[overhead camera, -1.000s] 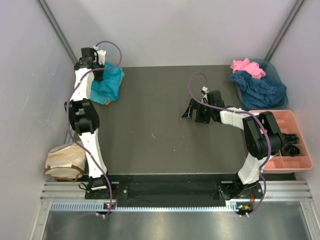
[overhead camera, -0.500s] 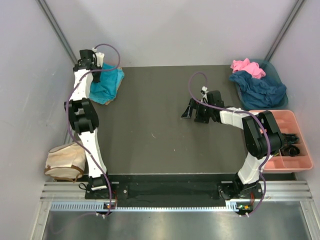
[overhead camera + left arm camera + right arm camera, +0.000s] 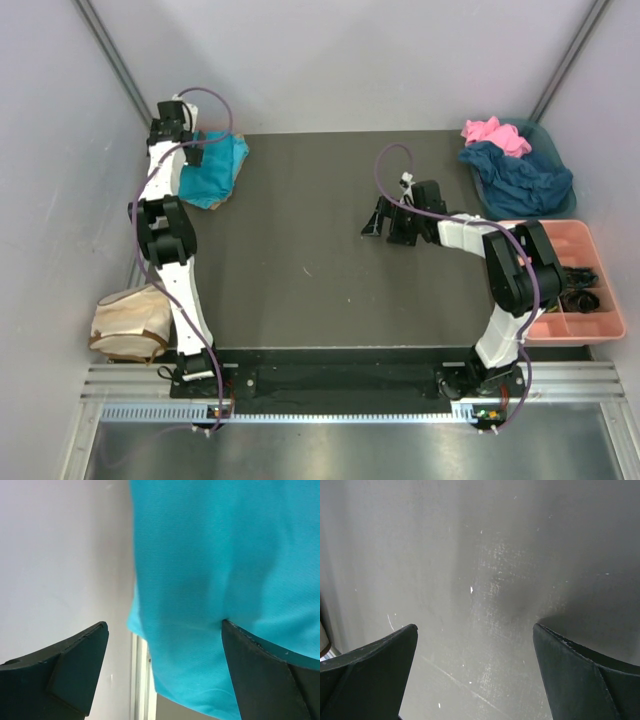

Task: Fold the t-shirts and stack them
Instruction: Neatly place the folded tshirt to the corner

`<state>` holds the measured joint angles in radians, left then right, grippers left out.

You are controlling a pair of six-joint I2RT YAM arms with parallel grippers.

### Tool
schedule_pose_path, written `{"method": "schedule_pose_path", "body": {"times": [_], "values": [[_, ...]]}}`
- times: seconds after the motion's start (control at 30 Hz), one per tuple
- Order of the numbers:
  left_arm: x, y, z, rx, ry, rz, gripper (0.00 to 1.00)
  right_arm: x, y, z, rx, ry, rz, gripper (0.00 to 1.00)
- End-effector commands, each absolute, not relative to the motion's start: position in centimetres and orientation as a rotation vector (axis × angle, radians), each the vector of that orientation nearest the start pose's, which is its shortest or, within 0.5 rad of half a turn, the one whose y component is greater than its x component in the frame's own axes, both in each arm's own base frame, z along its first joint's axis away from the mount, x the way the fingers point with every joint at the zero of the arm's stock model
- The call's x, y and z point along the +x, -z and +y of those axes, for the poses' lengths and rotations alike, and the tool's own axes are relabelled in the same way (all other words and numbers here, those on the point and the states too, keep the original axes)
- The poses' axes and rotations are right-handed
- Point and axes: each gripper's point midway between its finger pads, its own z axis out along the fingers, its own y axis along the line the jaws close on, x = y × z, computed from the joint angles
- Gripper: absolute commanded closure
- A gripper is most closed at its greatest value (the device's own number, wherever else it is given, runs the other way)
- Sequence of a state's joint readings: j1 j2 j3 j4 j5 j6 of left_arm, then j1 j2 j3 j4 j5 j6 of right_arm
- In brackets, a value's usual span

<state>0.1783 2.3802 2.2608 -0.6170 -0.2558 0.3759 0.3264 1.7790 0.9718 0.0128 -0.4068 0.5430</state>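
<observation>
The left fingers (image 3: 75,672) are spread wide and released. Nothing is pinched between them. The turquoise t-shirt (image 3: 220,565) fills the wrist view just beyond the tips, and its edge runs past the right-hand finger. From above, this shirt (image 3: 215,168) lies as a loose bundle in the far left corner of the dark worktop (image 3: 300,290), with the left arm's wrist over its left edge.

The right fingers (image 3: 375,665) also stand wide apart and hold nothing. They hang over bare worktop (image 3: 485,580), right of the middle, well apart from any cloth.

In the far right corner sits a blue-green tub (image 3: 546,138). The pink t-shirt (image 3: 494,132) is crumpled on top at the tub's left side. The dark navy t-shirt (image 3: 522,180) is heaped below it and laps slightly over the left rim.

Just nearer than the tub, along the right edge, is the pink compartment tray (image 3: 598,240). Small black items (image 3: 580,285) lie in its middle sections, too small to identify.

A tan bag (image 3: 130,325) rests beside the worktop's left edge, its contents not visible.
</observation>
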Motion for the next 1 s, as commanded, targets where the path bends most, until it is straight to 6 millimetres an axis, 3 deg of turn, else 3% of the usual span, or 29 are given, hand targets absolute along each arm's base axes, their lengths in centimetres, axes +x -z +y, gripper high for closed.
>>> {"method": "schedule_pose_path", "body": {"times": [0.0, 0.13, 0.17, 0.23, 0.27, 0.3, 0.33, 0.37, 0.43, 0.5, 0.53, 0.6, 0.67, 0.7, 0.73, 0.8, 0.83, 0.87, 0.97], "values": [[59.4, -17.2, 19.2, -0.068, -0.705, 2.225, 0.01, 36.3, -3.3, 22.5, 0.041, -0.864, 2.526, 0.01], [59.1, -18.4, 18.7, -0.144, -0.666, 2.197, 0.01, 36.0, -3.1, 22.8, 0.037, -0.871, 2.531, 0.01], [59.0, -19.5, 18.1, -0.156, -0.63, 2.177, 0.01, 36.0, -3.3, 22.8, 0.032, -0.872, 2.527, 0.01], [59.0, -19.6, 16.4, -0.204, -0.531, 2.166, 0.01, 36.2, -3.6, 22.8, 0.026, -0.858, 2.517, 0.01], [59.0, -21.6, 15.2, -0.218, -0.478, 2.12, 0.01, 36.6, -4.2, 22.8, 0.009, -0.851, 2.497, 0.01], [59.1, -22.2, 14.0, -0.234, -0.424, 2.097, 0.01, 36.7, -4.2, 22.5, 0.015, -0.824, 2.502, 0.01], [58.9, -21.7, 12.0, -0.218, -0.392, 2.101, 0.01, 36.9, -4.5, 22.5, 0.006, -0.809, 2.499, 0.01], [59.0, -24.4, 10.8, -0.216, -0.372, 2.025, 0.01, 37.3, -5.2, 22.6, -0.012, -0.799, 2.482, 0.01], [58.5, -26.2, 7.0, -0.199, -0.314, 1.983, 0.01, 37.8, -6.4, 22.4, -0.021, -0.77, 2.459, 0.01], [58.4, -27.7, 4.6, -0.215, -0.233, 1.934, 0.01, 38.3, -8.3, 22.3, -0.044, -0.734, 2.406, 0.01], [57.6, -28.7, 1.4, -0.175, -0.171, 1.919, 0.01, 38.3, -9.0, 22.3, -0.052, -0.724, 2.393, 0.01], [57.1, -29.9, -1.8, -0.17, -0.035, 1.877, 0.01, 38.5, -11.2, 22.2, -0.077, -0.679, 2.333, 0.01], [54.8, -29.7, -5.1, -0.13, 0.099, 1.867, 0.01, 37.9, -12.5, 22.2, -0.111, -0.64, 2.313, 0.01], [54.4, -30.7, -7.0, -0.12, 0.218, 1.81, 0.01, 38.0, -13.1, 21.9, -0.109, -0.607, 2.295, 0.01], [52.4, -29.5, -8.1, -0.125, 0.26, 1.824, 0.01, 37.6, -14.5, 21.5, -0.115, -0.591, 2.263, 0.01], [50.8, -28.9, -9.2, -0.155, 0.319, 1.809, 0.01, 36.9, -15.2, 20.9, -0.126, -0.53, 2.248, 0.01], [49.2, -28.3, -10.3, -0.136, 0.344, 1.8, 0.01, 36.4, -17.0, 20.5, -0.13, -0.524, 2.202, 0.01], [48.4, -27.8, -10.7, -0.128, 0.343, 1.806, 0.01, 35.7, -16.6, 19.9, -0.134, -0.499, 2.202, 0.01], [45.2, -25.6, -11.6, -0.122, 0.297, 1.851, 0.01, 33.9, -18.2, 18.4, -0.112, -0.461, 2.141, 0.01]]}}
